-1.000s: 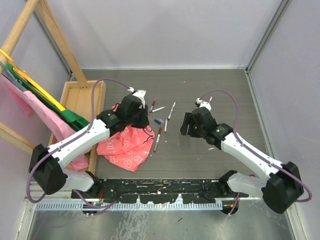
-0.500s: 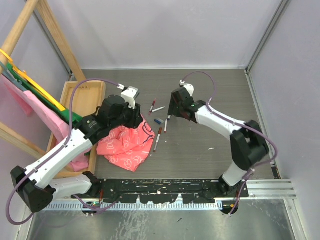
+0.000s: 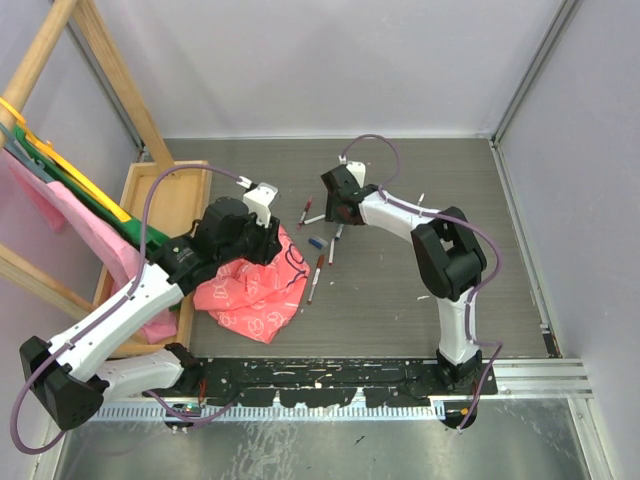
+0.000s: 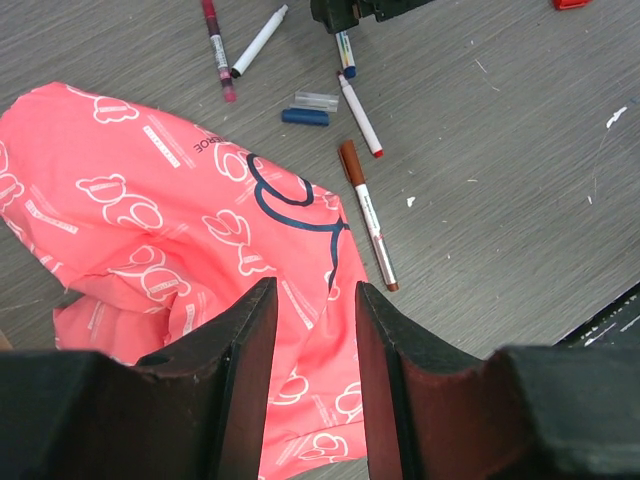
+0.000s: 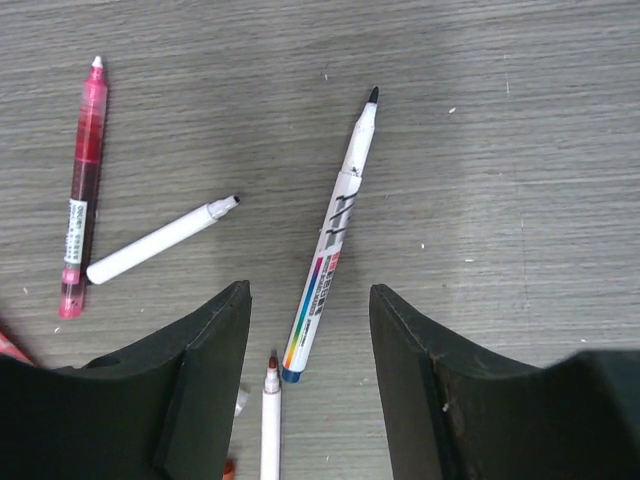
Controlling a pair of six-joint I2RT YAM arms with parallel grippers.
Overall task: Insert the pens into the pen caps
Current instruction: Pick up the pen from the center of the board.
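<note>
1. Table (image 3: 380,300) is dark, matte and wood-grained. The cloth (image 4: 150,220) is pink and crumpled, with white bear prints. The pens (image 4: 358,112) are thin round sticks, mostly white plastic; one red pen (image 5: 80,185) is see-through.
2. Left claw (image 4: 313,300) has a narrow gap, grips nothing and hangs over the cloth. Right claw (image 5: 310,305) is open wider, also empty, right above the scattered pens. A white pen (image 5: 270,415) lies on the table under its gap.
3. Count from the left wrist view: five pens mid-table beside the cloth, one wearing a brown cap (image 4: 349,160). Two loose caps sit side by side among them, a blue cap (image 4: 304,116) and a clear cap (image 4: 316,99).
</note>
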